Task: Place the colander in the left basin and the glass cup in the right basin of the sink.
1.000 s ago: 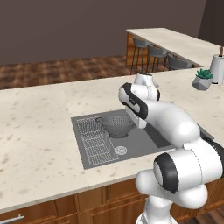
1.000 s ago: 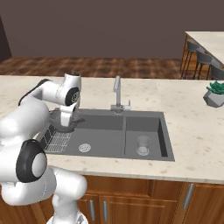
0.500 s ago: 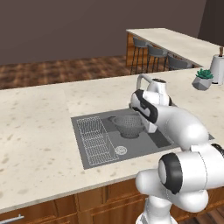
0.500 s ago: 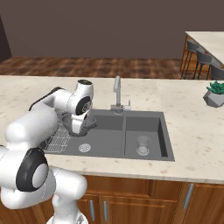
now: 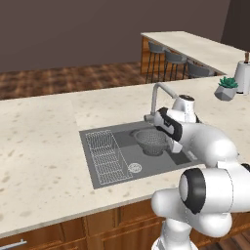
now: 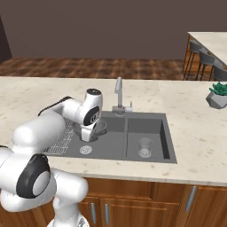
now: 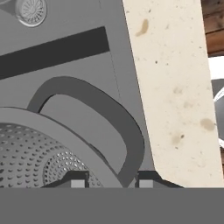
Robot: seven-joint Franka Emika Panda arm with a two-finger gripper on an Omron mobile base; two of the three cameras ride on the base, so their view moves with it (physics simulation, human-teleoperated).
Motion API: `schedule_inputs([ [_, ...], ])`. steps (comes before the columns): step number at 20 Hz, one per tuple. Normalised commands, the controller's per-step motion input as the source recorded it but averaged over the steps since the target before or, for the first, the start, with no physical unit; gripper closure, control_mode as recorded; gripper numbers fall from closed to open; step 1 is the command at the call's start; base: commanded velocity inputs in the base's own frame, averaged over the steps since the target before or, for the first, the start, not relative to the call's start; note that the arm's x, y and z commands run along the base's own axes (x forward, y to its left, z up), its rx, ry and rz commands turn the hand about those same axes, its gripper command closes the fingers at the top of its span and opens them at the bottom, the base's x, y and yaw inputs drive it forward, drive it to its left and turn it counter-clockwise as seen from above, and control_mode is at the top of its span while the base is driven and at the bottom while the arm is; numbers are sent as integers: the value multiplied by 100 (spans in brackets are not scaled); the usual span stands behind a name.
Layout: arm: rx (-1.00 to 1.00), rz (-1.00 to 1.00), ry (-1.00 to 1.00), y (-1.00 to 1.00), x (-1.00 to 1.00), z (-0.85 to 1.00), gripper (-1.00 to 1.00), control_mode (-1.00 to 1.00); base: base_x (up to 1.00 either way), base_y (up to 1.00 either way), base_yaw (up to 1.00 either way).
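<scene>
Colander [image 5: 151, 141] is held in the left basin [image 5: 122, 154], toward the divider side, with the wire rack [image 5: 108, 158] on the far side of that basin from it. Your gripper [image 7: 111, 180] is clamped on its rim: in the hand view one fingertip sits inside the mesh bowl, the other outside, with the loop handle [image 7: 94, 118] arching just beyond them. So the bowl extends straight off the fingers, on the rack side of the hand.

The glass cup [image 6: 144, 146] already stands upright in the right basin [image 6: 148, 137], near its drain, across the divider from your hand.

What matters for you next is whether the bowl's base rests on the basin floor; you cannot tell that from here. If it does, let go and lift straight up, clear of the handle.
</scene>
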Motion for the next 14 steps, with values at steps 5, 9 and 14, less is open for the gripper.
schedule_inputs([
  [5, -6, 0, -2, -9, 4, -32, 100, -100, 0, 0, 0],
  [9, -5, 1, 0, 4, 13, -35, 100, -100, 0, 0, 0],
  [14, -2, 6, 0, 1, 20, -34, 100, -100, 0, 0, 0],
])
